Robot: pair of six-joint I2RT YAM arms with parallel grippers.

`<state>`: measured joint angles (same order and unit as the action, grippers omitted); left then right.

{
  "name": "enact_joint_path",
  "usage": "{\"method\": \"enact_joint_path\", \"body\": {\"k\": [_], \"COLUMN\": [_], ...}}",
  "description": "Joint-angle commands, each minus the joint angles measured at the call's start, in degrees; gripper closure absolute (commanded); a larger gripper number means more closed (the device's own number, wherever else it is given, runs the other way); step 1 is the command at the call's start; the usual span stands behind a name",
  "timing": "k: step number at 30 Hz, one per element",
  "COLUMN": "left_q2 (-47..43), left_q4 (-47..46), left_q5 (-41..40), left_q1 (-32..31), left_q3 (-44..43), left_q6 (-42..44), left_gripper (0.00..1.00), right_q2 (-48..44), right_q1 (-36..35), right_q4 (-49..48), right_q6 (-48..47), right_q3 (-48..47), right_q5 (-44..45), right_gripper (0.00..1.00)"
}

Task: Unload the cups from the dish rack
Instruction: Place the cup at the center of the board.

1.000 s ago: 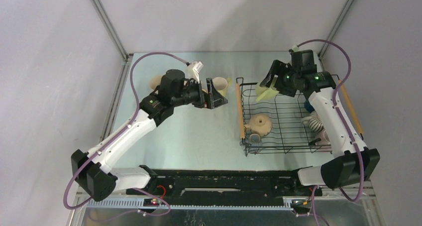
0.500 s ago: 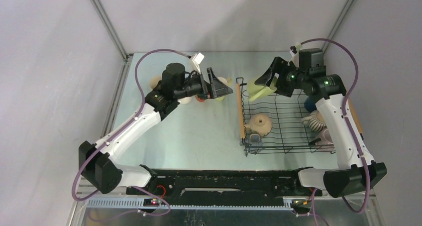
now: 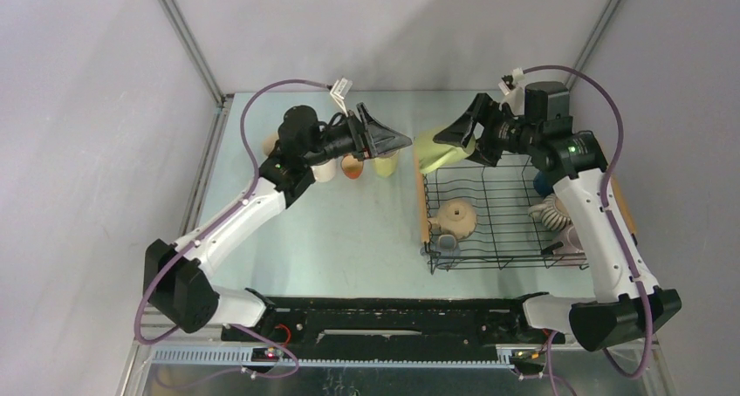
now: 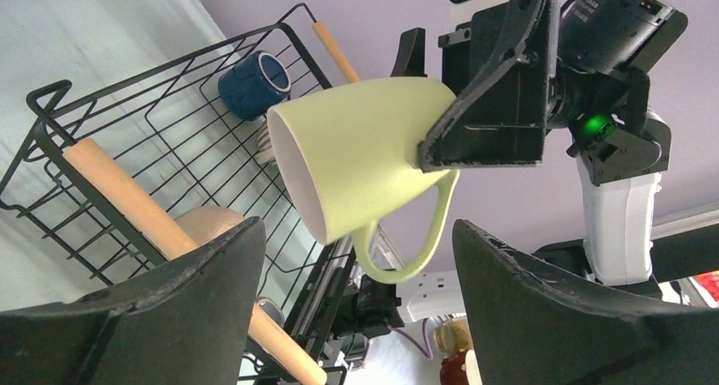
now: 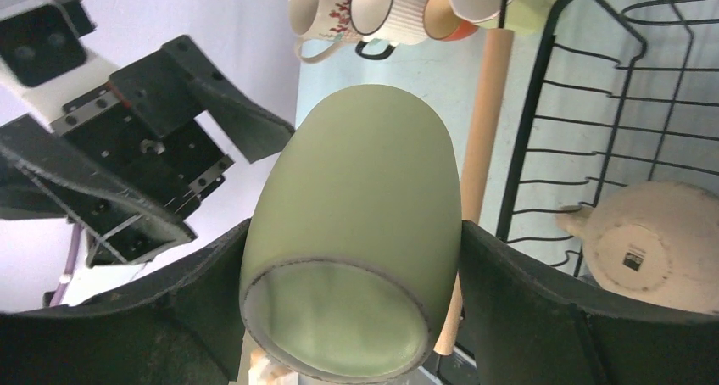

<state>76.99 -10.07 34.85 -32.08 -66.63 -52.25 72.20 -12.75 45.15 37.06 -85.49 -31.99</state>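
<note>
The pale green mug has a smooth, matt glaze. The dish rack is thin black coated wire with a faint sheen, its handle bare light wood. The tan cup looks matt ceramic, the surface smooth and pale

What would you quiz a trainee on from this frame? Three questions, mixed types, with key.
1. True or false: the right gripper holds the green mug by its handle.
2. Fill in: the left gripper has its jaws ____.
3. Where is the tan cup? A) in the rack; B) on the table; C) in the left gripper.
Key: 1 false, it clamps the mug's body and the handle hangs free; 2 open; 3 A.
</note>
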Motion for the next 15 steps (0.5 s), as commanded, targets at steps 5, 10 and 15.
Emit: {"method": "enact_joint_path", "body": {"k": [5, 10, 15], "left_q2": [1.1, 1.6, 1.6], "left_q4": [-8.4, -11.7, -15.5], "left_q5": [2.6, 4.2, 6.6], "left_q1": [1.0, 1.0, 1.0], "left_q3": [3.3, 3.9, 4.7], "left_q6": [-5.1, -8.2, -12.9], "left_gripper": [0.15, 0.19, 0.22], "right_q2": [-1.5, -1.0, -0.5], "right_q1": [-1.8, -2.1, -2.2], "right_q4": [-8.2, -9.9, -12.5], "right_q6": [3.7, 4.6, 5.9], "right_q3": [-0.4, 0.1, 0.6], "right_q5": [-4.9, -6.1, -8.4], "right_gripper": [0.72, 0.72, 0.72]}}
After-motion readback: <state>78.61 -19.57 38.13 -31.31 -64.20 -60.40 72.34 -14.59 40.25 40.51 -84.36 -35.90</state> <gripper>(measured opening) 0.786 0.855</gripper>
